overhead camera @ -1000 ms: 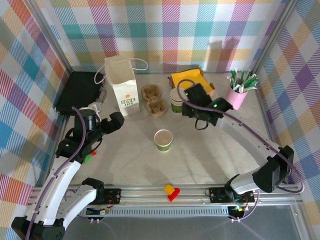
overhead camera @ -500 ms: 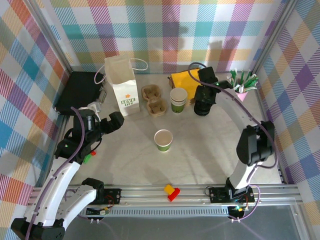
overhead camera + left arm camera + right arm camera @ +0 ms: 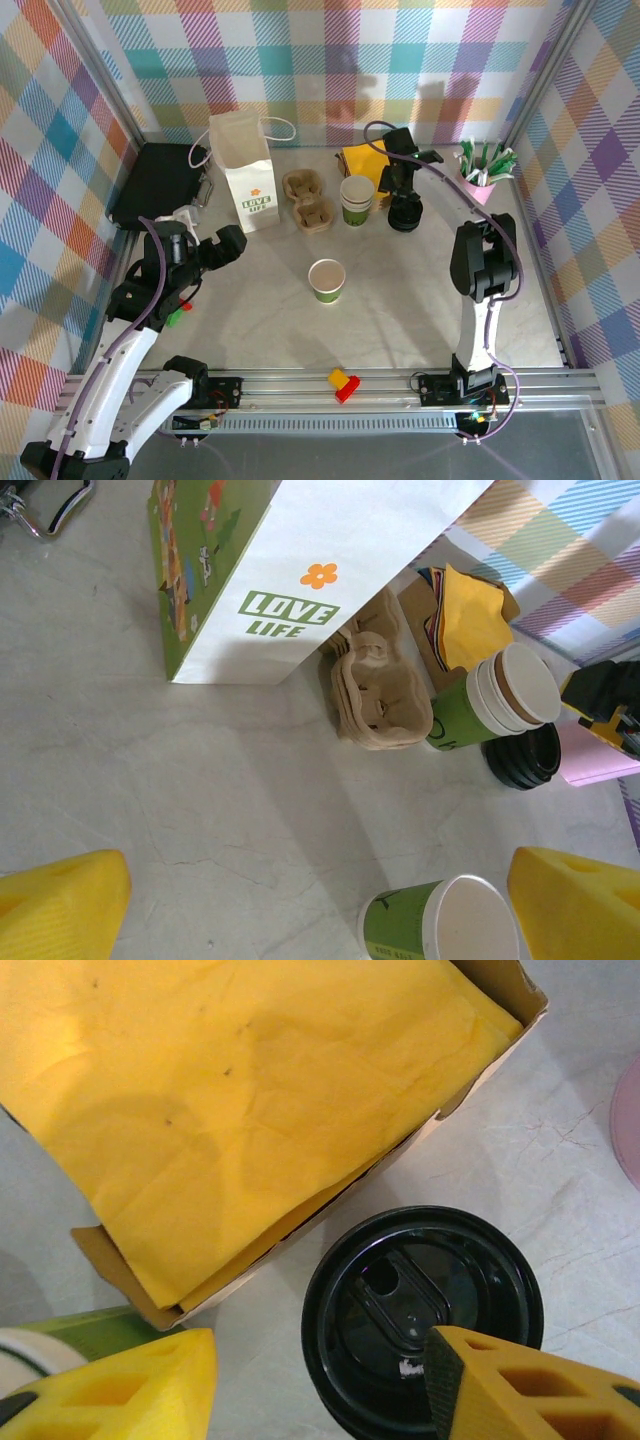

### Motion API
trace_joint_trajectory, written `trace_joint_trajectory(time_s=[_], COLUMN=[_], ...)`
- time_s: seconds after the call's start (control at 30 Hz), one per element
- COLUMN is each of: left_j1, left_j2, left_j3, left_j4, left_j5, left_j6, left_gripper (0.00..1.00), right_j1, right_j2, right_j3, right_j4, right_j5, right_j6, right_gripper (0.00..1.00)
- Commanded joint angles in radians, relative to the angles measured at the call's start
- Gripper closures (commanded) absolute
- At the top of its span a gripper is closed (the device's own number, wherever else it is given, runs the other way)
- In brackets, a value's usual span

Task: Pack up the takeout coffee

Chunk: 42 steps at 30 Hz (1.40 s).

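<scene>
- Top view: the takeout coffee (image 3: 326, 281) stands lidless mid-table, well apart from both arms. The white bag (image 3: 245, 170) at the back reads "LOVE LIFE". Your right gripper (image 3: 403, 192) hovers over the black lid (image 3: 404, 216), beside the cup stack (image 3: 356, 200).
- Left wrist: your left gripper (image 3: 315, 900) is spread wide and empty, with the coffee (image 3: 440, 930) near its right finger. Its paper wall is probably light and easy to crush, so grip it gently around the body.
- Right wrist: the fingers are apart and hold nothing above the lid (image 3: 420, 1310). The plastic looks stiff and slick, so pinch across its rim.
</scene>
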Motion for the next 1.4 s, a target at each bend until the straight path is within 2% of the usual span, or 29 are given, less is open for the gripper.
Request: trace_joint_trajectory(time_s=[0.0, 0.23, 0.6, 1.07, 1.37], left_j1=[-0.005, -0.004, -0.005, -0.005, -0.005], left_j2=[-0.014, -0.012, -0.012, -0.015, -0.010], left_j3=[0.042, 0.042, 0.054, 0.042, 0.043], left_j4=[-0.019, -0.025, -0.041, -0.045, -0.042], left_j5=[0.000, 0.003, -0.003, -0.009, -0.008], left_j6=[0.013, 0.015, 0.027, 0.024, 0.024], left_gripper=[0.04, 0.04, 0.04, 0.03, 0.03], right_j1=[-0.015, -0.027, -0.028, -0.032, -0.032], right_j2=[0.031, 0.105, 0.168, 0.193, 0.198], right_j3=[0.049, 0.102, 0.138, 0.147, 0.145], right_j4=[-0.018, -0.039, -0.056, -0.064, -0.067], right_j5=[-0.002, -0.030, -0.059, -0.051, -0.049], right_j6=[0.010, 0.021, 0.035, 0.028, 0.022], right_gripper=[0.42, 0.43, 0.51, 0.64, 0.68])
